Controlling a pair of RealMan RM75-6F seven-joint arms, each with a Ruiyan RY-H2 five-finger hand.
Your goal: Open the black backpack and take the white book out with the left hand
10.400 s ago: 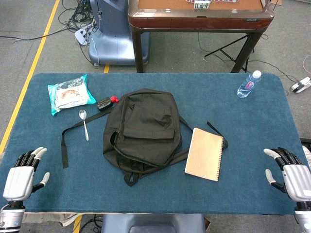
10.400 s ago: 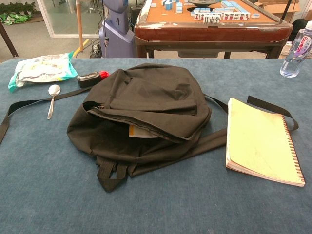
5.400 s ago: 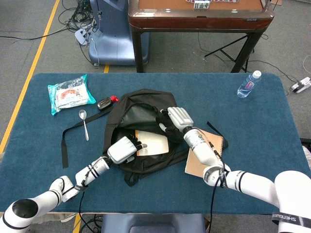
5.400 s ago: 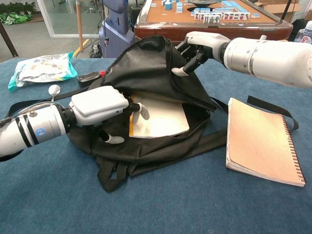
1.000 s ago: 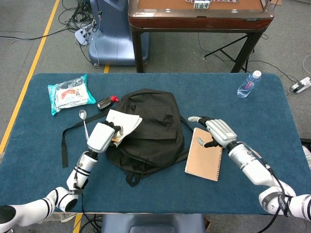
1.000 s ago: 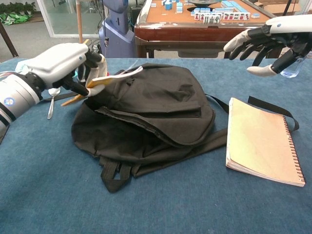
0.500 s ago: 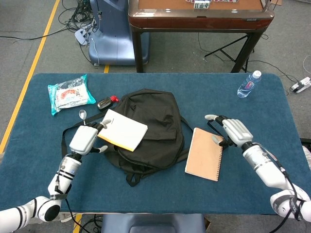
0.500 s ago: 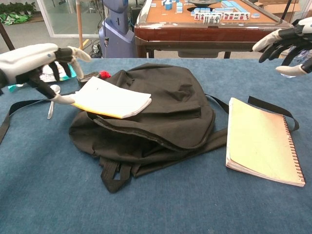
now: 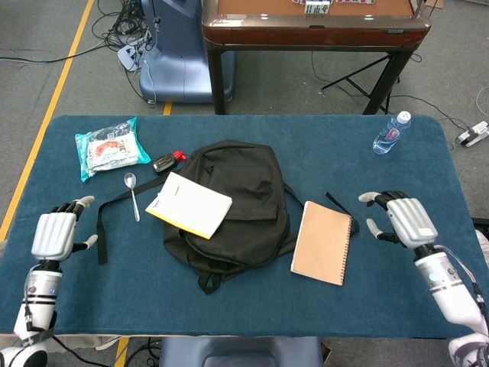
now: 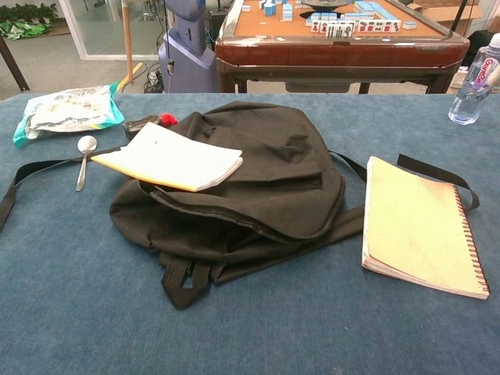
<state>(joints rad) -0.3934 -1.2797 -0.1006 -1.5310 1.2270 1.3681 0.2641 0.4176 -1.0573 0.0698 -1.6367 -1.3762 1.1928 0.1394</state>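
The black backpack (image 9: 237, 202) lies flat mid-table, also filling the chest view as the black backpack (image 10: 258, 187). The white book (image 9: 189, 204) rests on the bag's left side, overhanging its edge; in the chest view the white book (image 10: 170, 158) shows a yellow lower cover. My left hand (image 9: 55, 233) hovers at the table's left front, fingers spread, holding nothing, well apart from the book. My right hand (image 9: 406, 220) sits at the right front, fingers apart and empty. Neither hand shows in the chest view.
A tan spiral notebook (image 9: 324, 242) lies right of the bag. A spoon (image 9: 132, 193), a teal snack packet (image 9: 111, 147) and a small black-and-red item (image 9: 167, 160) sit at the back left. A water bottle (image 9: 391, 132) stands back right. A loose strap (image 9: 102, 222) trails left.
My left hand has let go of the white book and pulled back to the table's left front. The right hand has drawn back to the right. The book stays on the bag.
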